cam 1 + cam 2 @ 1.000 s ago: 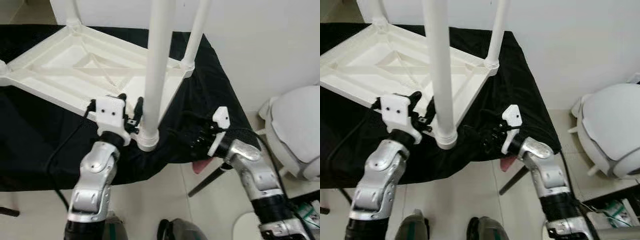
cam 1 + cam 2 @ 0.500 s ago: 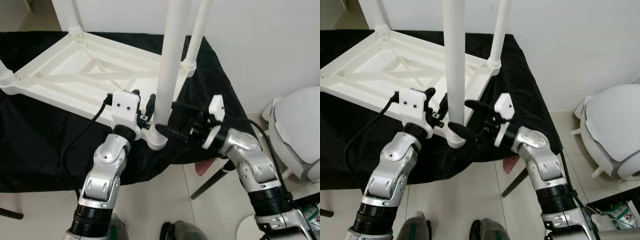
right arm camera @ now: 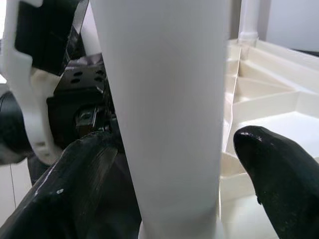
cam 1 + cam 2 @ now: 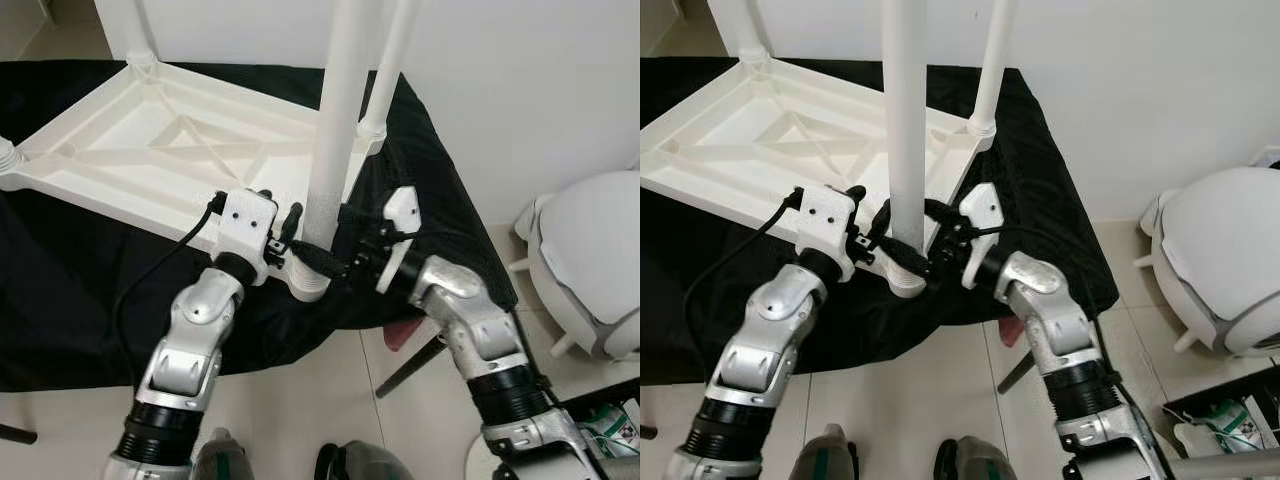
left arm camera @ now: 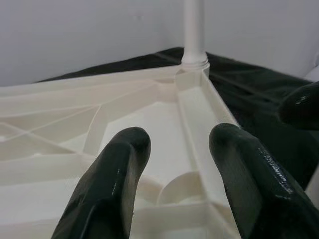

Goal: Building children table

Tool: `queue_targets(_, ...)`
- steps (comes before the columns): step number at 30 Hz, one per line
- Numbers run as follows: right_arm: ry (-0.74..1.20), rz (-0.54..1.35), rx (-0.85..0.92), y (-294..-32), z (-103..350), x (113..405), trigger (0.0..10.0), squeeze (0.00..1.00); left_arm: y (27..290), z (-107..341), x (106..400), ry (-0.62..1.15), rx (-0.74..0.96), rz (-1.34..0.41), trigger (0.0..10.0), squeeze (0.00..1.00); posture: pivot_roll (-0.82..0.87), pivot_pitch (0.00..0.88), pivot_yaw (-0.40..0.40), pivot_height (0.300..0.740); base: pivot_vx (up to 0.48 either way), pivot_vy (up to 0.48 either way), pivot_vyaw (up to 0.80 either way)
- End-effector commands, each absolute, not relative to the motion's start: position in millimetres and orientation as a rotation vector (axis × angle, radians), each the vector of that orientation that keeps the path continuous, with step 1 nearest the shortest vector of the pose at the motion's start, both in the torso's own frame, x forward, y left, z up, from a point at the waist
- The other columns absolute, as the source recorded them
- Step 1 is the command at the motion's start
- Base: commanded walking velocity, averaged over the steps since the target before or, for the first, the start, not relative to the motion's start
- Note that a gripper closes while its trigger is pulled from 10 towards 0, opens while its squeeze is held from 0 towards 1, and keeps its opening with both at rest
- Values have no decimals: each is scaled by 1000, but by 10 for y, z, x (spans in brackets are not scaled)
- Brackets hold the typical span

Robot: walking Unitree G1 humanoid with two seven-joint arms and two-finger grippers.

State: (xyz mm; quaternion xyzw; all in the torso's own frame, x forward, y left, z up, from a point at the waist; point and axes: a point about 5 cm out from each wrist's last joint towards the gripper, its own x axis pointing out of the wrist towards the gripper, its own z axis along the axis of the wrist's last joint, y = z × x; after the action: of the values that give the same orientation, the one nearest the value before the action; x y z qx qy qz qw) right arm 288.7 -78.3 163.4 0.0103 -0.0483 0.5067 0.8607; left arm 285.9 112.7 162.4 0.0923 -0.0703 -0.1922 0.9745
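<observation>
The white children's table [image 4: 150,150] lies upside down on a black cloth [image 4: 60,290], its legs pointing up. The nearest leg [image 4: 335,120] stands in the front corner socket [image 4: 310,285]. My right gripper [image 4: 335,238] reaches in from the right, open, with one finger [image 3: 279,169] on each side of that leg, close to its surface just above the socket. My left gripper [image 4: 278,212] is open and holds nothing; it sits at the table's front rim just left of the leg. Past its fingers [image 5: 114,184] lie the ribbed underside and a far leg [image 5: 193,30].
Two more legs [image 4: 390,60] [image 4: 125,30] rise at the back corners. A white rounded object [image 4: 590,260] stands on the floor to the right. The cloth hangs over the support's front edge; a dark strut [image 4: 410,365] and something pink [image 4: 400,333] show beneath it.
My right gripper has swung in from the right and its fingers now straddle the near leg. The left gripper has stayed beside the leg's base. The camera has shifted a little.
</observation>
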Motion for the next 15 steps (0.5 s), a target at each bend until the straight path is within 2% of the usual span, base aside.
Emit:
queue_targets(1, -111, 1076, -4, -752, 1633, 2916, 10000, 0, 1201, 1590, 2882, -118, 229, -395, 10000, 0, 47, 50, -84, 740, 0, 0, 0)
queue_targets(8, -128, 1044, -22, -714, 1647, 3024, 10000, 0, 1486, 1483, 2856, -46, 342, -400, 10000, 0, 57, 47, -90, 740, 0, 0, 0)
queue_targets(9, -134, 1018, -18, -713, 1658, 3058, 9686, 0, 1524, 1471, 2847, -40, 369, -397, 10000, 0, 59, 47, -92, 740, 0, 0, 0)
queue_targets(10, -140, 998, -10, -708, 1668, 3084, 5961, 0, 1555, 1461, 2843, -33, 383, -395, 10000, 0, 60, 47, -94, 740, 0, 0, 0)
queue_targets(11, -140, 998, -10, -708, 1668, 3084, 5961, 0, 1555, 1461, 2843, -33, 383, -395, 10000, 0, 60, 47, -94, 740, 0, 0, 0)
queue_targets(12, -136, 984, 8, -702, 1673, 3102, 3647, 0, 1573, 1457, 2843, -30, 392, -393, 10000, 0, 62, 47, -95, 740, 0, 0, 0)
queue_targets(13, -129, 974, 26, -694, 1675, 3116, 3647, 0, 1587, 1454, 2843, -27, 398, -392, 10000, 0, 62, 47, -95, 740, 0, 0, 0)
queue_targets(14, -125, 972, 22, -692, 1668, 3117, 2510, 0, 1590, 1453, 2844, -24, 413, -390, 10000, 0, 61, 48, -97, 740, 0, 0, 0)
queue_targets(15, -125, 972, 22, -692, 1668, 3117, 2510, 0, 1590, 1453, 2844, -24, 413, -390, 10000, 0, 61, 48, -97, 740, 0, 0, 0)
